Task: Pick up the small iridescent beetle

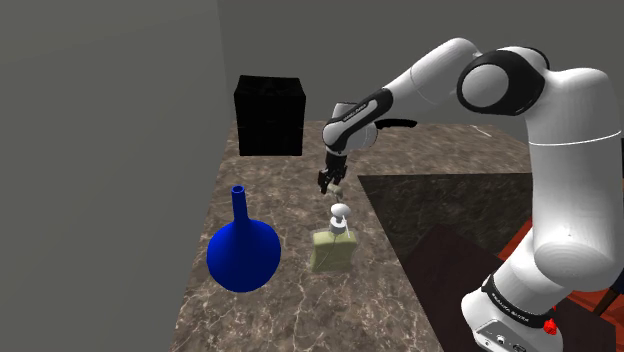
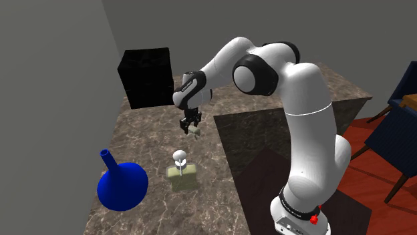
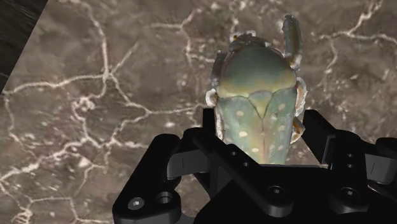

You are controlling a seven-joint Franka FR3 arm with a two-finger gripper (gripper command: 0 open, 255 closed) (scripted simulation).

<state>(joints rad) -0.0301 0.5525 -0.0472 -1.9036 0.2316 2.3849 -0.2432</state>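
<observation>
A brown, white-veined marble counter (image 1: 290,300) carries a blue round-bellied vase (image 1: 243,255), a pale olive bottle (image 1: 333,250) near it, and a black box (image 1: 270,115) at the far end. Whether the beetle (image 3: 257,105) touches the marble cannot be told.

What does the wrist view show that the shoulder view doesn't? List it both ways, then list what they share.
Wrist view adds: the beetle's green back with pale spots, its head and legs, and the way the gripper clasps its sides between the black fingers.
Shoulder view adds: the blue vase, the pale bottle with a round stopper beside it, and the white arm.
Shared: the gripper, the beetle at its tip, and the brown veined counter.
</observation>
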